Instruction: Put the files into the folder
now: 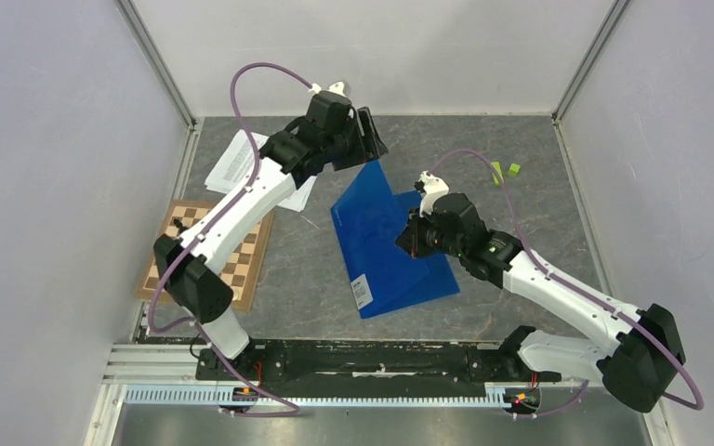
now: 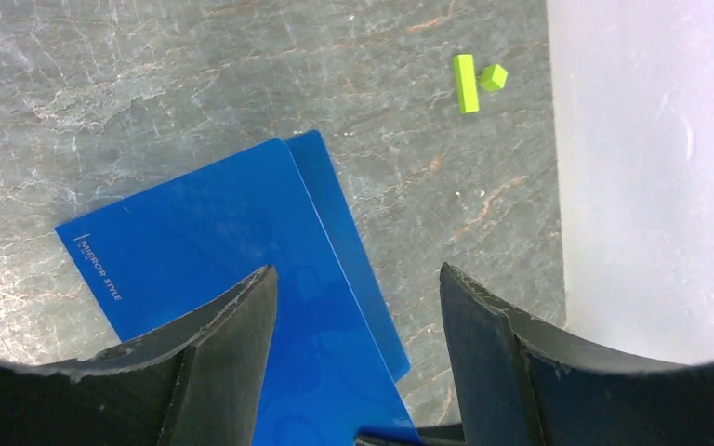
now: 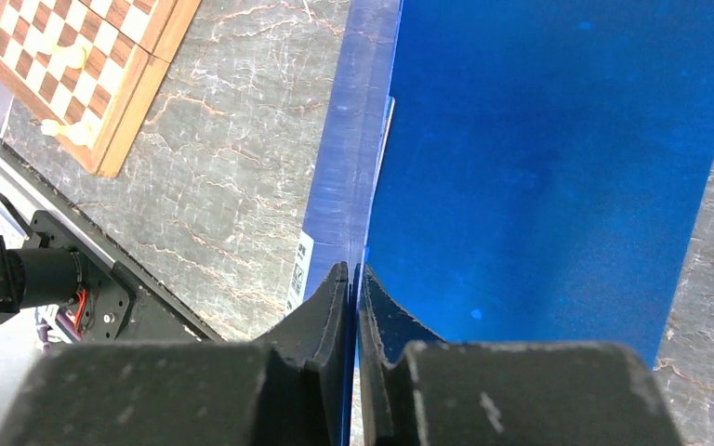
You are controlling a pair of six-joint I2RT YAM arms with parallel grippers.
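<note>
Half open: the right hand (image 3: 354,279) clamps the folder's (image 3: 539,167) raised cover, the left hand (image 2: 358,283) hangs spread above its far end, and the files (image 1: 232,160) lie far-left on the table (image 1: 521,186), so fetching them looks next.

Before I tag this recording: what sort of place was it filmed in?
Most likely a robot lab test cell, not an office. Plain white panels wall in a marble-patterned table, a metal mounting rail runs along its near edge, and the props are few: the folder, the files, a chessboard, two small green blocks.
</note>
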